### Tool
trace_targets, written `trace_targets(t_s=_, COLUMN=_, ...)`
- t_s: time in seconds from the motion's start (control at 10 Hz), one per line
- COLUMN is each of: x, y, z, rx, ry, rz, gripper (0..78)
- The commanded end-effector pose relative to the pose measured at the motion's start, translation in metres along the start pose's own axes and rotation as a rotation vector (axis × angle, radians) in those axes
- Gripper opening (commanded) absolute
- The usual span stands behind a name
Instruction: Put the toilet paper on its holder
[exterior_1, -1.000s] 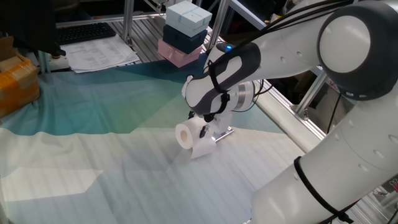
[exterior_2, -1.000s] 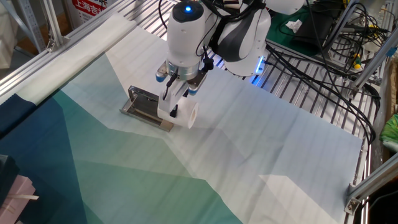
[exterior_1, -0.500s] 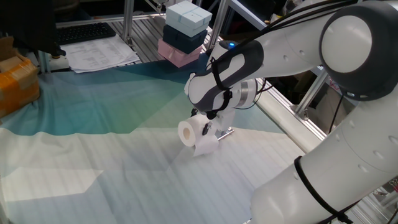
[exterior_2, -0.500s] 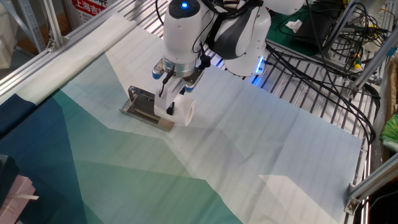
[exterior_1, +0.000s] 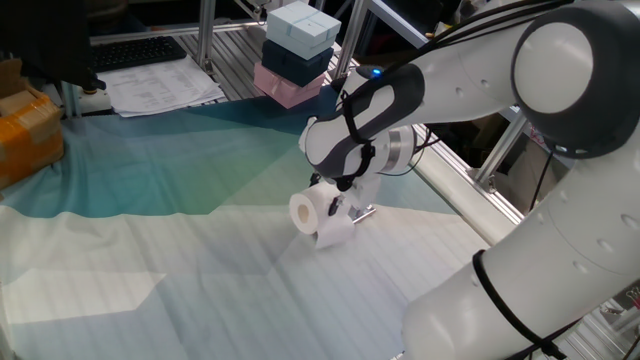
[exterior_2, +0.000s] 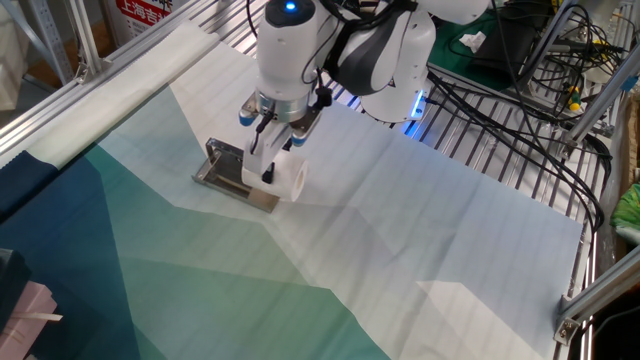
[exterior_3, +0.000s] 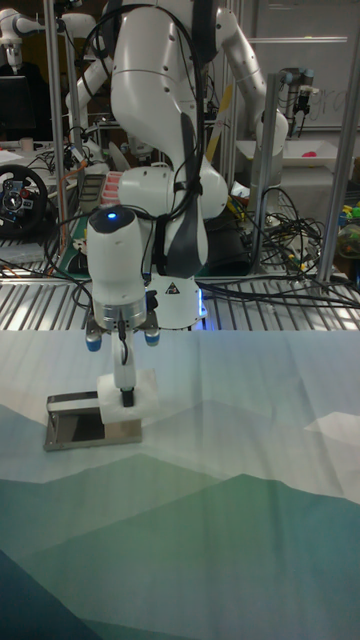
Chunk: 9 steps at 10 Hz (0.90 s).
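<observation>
White and grey jointed robot arm (exterior_1: 560, 120) bent over the surface, wrist pointing down, with the hand (exterior_2: 268, 166) hanging almost vertical. Blue light visible on top of the wrist. Hand clenched on the white cylindrical roll of toilet paper (exterior_1: 318, 214), one finger (exterior_3: 122, 376) lying down over the curved side of the roll in the tall fixed view; the second finger hidden. Roll held with its axis about level, its round end with the hollow core turned to the left in one fixed view. Whether it rests on the cloth or hangs just above it: cannot tell.

Small shiny chrome holder with flat mirror-like plate (exterior_2: 223, 166) lying flat on the surface, just beside the roll. In the tall fixed view, plate (exterior_3: 80, 422) at the left of the roll, the roll overlapping the right end of the plate. In one fixed view only a small chrome corner (exterior_1: 362, 212) showing behind the roll.

Surface covered by a cloth in white and teal-green angular patches (exterior_2: 400, 240), a little wrinkled. At the far side in one fixed view, a stack of pale blue, dark and pink boxes (exterior_1: 296, 52), loose printed papers (exterior_1: 160, 84) and a black keyboard. Aluminium frame rails and many black cables (exterior_2: 520, 90) around the surface.
</observation>
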<state>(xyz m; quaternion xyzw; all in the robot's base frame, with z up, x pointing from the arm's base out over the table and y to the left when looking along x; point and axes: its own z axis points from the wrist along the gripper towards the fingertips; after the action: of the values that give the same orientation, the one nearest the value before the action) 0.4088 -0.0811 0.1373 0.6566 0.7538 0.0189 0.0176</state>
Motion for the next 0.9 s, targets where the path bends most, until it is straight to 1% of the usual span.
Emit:
trace_targets(t_s=0.1, x=-0.0063, y=0.0025, z=0.0019, rx=-0.004, ry=-0.006, rz=0.004, gripper=1.3)
trace_targets(t_s=0.2, x=-0.0064, y=0.0025, z=0.0018, rx=-0.002, ry=-0.009, rz=0.006, gripper=1.3)
trace_targets(t_s=0.8, x=-0.0101, y=0.0049, z=0.0007, rx=0.004, ry=-0.005, rz=-0.016, gripper=1.3)
trace_targets(t_s=0.9, x=-0.0108, y=0.0053, z=0.0006, rx=0.010, ry=-0.011, rz=-0.015, gripper=1.3)
